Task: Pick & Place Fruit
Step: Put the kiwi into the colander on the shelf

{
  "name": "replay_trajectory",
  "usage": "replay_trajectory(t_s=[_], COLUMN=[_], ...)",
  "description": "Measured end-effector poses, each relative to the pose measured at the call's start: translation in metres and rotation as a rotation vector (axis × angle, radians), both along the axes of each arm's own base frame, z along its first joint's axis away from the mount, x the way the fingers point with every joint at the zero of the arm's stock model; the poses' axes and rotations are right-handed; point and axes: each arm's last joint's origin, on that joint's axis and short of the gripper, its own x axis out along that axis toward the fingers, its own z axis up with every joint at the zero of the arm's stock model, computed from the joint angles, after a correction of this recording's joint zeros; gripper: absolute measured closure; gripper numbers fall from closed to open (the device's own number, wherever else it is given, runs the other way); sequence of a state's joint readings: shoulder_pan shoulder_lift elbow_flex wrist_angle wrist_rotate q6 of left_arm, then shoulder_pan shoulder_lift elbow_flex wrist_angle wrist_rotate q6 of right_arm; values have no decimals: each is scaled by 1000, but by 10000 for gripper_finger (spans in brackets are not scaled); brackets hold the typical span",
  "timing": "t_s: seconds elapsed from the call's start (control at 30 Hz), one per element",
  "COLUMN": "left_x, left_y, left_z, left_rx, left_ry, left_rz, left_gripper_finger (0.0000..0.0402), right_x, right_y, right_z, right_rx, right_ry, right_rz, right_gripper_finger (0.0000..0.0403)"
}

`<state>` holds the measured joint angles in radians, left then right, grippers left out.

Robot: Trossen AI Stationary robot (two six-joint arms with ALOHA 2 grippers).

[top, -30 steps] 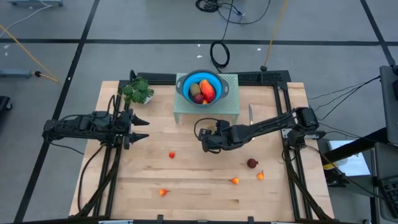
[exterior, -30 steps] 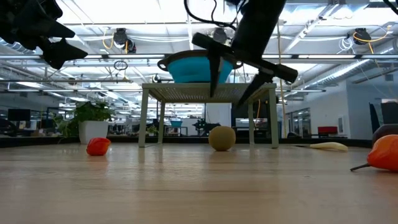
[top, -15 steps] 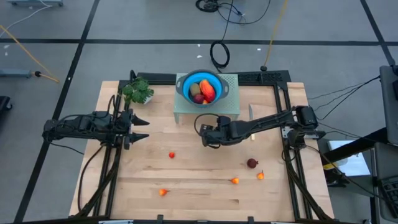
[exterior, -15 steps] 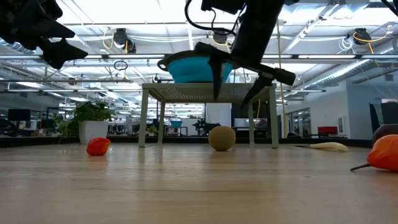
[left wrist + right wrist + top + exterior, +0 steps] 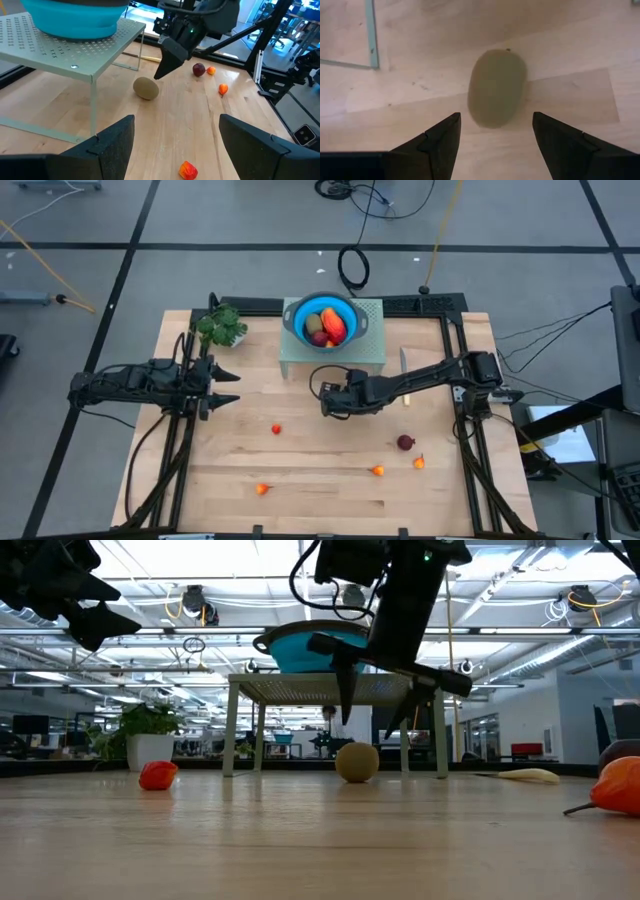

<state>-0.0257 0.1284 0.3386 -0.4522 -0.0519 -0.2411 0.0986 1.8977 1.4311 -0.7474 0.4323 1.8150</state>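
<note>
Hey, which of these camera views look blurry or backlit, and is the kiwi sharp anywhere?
Low view: bright ceiling lights leave the right gripper a dark silhouette. Right wrist view: the kiwi is soft and hazy, its shadow faint on the table. Left wrist view: the kiwi is fairly sharp, the near fingers blurred.

Right end effector hangs mid-table, fingers apart; left end effector waits, apparently open, at the left.

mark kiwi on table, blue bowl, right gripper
kiwi [image 5: 497, 87]: right wrist view, middle of its body
blue bowl [image 5: 294, 319]: high view, left rim
right gripper [image 5: 375, 721]: low view, gap between open fingertips, above the kiwi
</note>
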Motion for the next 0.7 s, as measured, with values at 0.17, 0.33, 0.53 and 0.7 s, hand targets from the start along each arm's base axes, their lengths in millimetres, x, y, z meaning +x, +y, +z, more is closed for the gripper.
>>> replay_trajectory(t_s=[0.17,0.33,0.53,0.7], left_x=[0,0,0,0], left_y=[0,0,0,0], left_z=[0,0,0,0], left_rx=[1,2,2,11], left_ry=[0,0,0,0], left_rz=[0,0,0,-2], left_gripper_finger=[110,110,110,110], right_x=[0,1,2,2], right_y=[-4,-9,-13,-16], right_z=[0,-5,-5,-5], right_rx=[-17,-22,-26,-27], right_ry=[9,33,33,35], right_rz=[-1,0,2,11], right_gripper_finger=[163,163,163,163])
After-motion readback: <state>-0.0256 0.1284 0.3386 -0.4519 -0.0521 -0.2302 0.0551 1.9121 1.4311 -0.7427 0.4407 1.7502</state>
